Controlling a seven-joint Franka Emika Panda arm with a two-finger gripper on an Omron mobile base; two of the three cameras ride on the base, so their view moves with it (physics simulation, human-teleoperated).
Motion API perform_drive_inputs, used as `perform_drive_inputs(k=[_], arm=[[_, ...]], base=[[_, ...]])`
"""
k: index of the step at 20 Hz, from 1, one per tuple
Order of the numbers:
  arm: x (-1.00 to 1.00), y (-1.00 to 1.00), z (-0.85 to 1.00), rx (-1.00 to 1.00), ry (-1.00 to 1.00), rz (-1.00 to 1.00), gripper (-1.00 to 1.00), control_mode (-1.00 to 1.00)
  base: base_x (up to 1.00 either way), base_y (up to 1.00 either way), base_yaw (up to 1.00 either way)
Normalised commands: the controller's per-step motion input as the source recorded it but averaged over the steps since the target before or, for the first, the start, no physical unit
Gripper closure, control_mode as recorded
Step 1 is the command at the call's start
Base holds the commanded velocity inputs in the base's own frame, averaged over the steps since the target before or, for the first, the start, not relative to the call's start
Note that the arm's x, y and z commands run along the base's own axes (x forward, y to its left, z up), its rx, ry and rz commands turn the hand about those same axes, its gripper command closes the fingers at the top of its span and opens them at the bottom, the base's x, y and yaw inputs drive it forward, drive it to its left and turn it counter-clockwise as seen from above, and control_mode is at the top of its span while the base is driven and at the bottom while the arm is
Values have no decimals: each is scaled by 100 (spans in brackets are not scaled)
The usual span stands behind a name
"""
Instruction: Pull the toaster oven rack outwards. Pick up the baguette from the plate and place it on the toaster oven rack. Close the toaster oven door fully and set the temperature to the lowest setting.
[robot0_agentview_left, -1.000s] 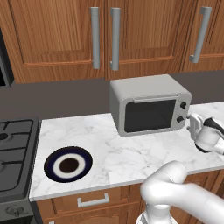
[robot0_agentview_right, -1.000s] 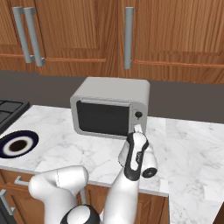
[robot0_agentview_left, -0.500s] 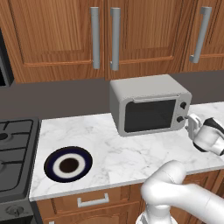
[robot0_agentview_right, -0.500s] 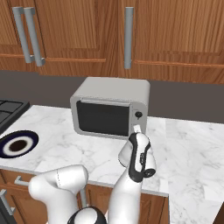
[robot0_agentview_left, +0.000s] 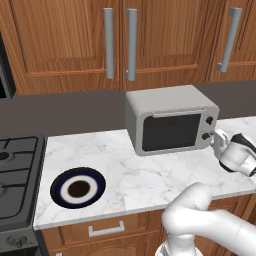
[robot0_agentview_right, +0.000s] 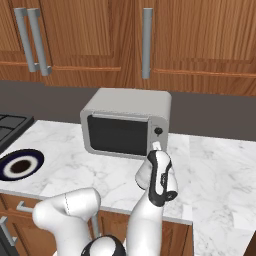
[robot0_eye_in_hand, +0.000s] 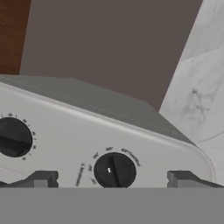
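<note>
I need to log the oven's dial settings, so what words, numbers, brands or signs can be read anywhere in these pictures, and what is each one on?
None can be read.
Small dark markings ring each knob on the toaster oven front in the hand view: too blurred to read.
From the base views, the toaster oven door, plate and cabinets show no text.

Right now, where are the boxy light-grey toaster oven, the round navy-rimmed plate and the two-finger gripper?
boxy light-grey toaster oven (robot0_agentview_left: 172, 102), left base view, on its flat top.
round navy-rimmed plate (robot0_agentview_left: 61, 189), left base view, on its dark rim.
gripper (robot0_eye_in_hand: 112, 179), hand view, midway between the open fingertips, before a knob.
</note>
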Motion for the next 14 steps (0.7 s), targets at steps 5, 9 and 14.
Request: perform_drive_inputs(k=[5, 9, 14], arm=[[12, 0, 0, 0, 0, 0, -100, -100], [13, 0, 0, 0, -2, 0, -100, -100], [2, 0, 0, 0, 0, 0, -100, -100]], base=[[0, 0, 0], [0, 0, 0], [0, 0, 0]])
